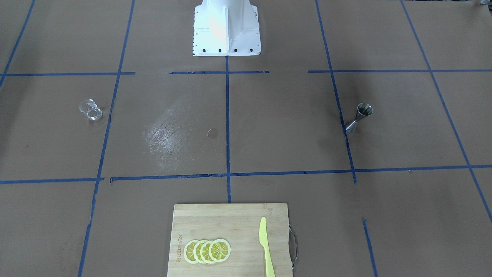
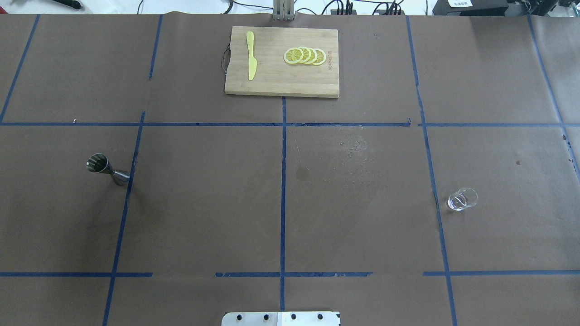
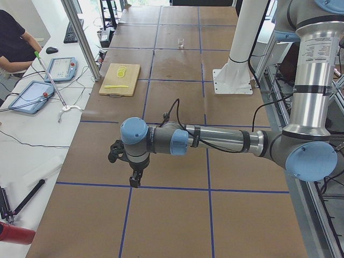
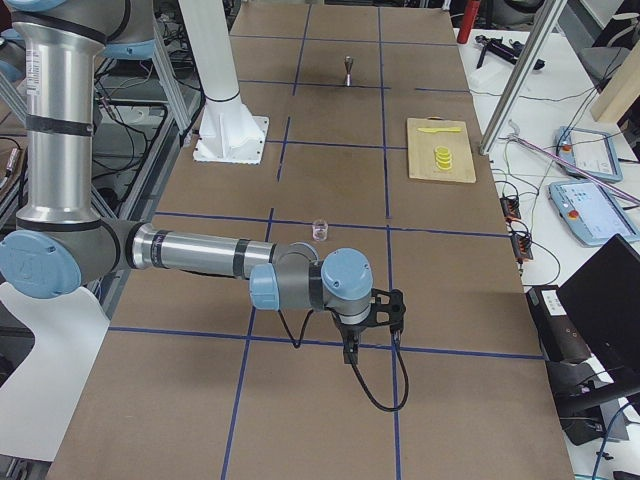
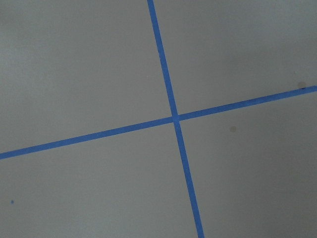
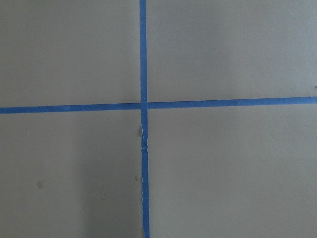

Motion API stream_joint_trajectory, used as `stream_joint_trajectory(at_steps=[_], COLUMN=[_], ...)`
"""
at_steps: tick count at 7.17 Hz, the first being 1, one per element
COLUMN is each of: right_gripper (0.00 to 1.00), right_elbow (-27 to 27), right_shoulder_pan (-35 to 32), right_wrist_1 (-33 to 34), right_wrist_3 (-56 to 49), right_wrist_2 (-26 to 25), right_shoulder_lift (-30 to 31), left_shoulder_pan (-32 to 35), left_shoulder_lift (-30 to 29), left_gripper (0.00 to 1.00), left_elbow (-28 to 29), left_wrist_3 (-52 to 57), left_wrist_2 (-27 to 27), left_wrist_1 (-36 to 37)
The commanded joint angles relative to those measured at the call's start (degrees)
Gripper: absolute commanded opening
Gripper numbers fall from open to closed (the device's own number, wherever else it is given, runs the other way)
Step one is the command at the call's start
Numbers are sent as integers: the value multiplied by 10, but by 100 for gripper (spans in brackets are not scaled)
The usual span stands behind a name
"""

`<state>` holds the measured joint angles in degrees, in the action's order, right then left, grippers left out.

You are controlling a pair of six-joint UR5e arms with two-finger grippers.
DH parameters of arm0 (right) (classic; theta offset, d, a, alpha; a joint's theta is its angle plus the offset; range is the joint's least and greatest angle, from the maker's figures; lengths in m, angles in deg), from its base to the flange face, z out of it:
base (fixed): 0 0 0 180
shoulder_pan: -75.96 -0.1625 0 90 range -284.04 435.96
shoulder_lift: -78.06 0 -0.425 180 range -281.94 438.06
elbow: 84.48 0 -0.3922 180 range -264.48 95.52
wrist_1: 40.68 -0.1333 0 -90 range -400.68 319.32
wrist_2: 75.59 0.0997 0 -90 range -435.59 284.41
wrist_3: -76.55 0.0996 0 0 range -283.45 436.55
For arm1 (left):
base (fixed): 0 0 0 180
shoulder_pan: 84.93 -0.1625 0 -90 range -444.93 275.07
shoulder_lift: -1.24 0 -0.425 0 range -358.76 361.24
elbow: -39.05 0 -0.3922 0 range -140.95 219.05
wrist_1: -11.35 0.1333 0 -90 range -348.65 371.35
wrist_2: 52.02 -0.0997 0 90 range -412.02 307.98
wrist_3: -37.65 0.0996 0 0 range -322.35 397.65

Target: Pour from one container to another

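Observation:
A steel jigger stands upright on the robot's left side of the brown table. On the robot's right side stands a small clear glass. The left gripper hangs over the table's left end, short of the jigger, and shows only in the exterior left view, so I cannot tell its state. The right gripper hangs over the right end, nearer the camera than the glass, and I cannot tell its state either. Both wrist views show only paper and blue tape.
A wooden cutting board at the far middle carries lemon slices and a yellow knife. A pale stain marks the paper near centre. The white robot base stands at the near edge. A person sits beside the table.

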<state>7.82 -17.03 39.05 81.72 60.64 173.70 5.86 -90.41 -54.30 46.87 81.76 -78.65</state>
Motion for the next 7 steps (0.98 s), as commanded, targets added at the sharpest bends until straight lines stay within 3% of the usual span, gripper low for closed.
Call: stream_joint_trajectory(at_steps=[1,2,7], right_gripper=[100,100,100], right_elbow=[1,1,2], right_shoulder_pan=[0,0,0], right_wrist_1=[0,0,-1], right_wrist_3=[1,1,1], right_wrist_2=[0,0,0], right_shoulder_lift=[0,0,-4], left_shoulder_pan=[0,0,0], left_shoulder_lift=[1,-1,4], left_gripper=[100,100,100], left_elbow=[1,-2,2], left_wrist_3=[-3,-54,-64], left_wrist_2=[2,3,2], left_wrist_1=[0,-1,-33])
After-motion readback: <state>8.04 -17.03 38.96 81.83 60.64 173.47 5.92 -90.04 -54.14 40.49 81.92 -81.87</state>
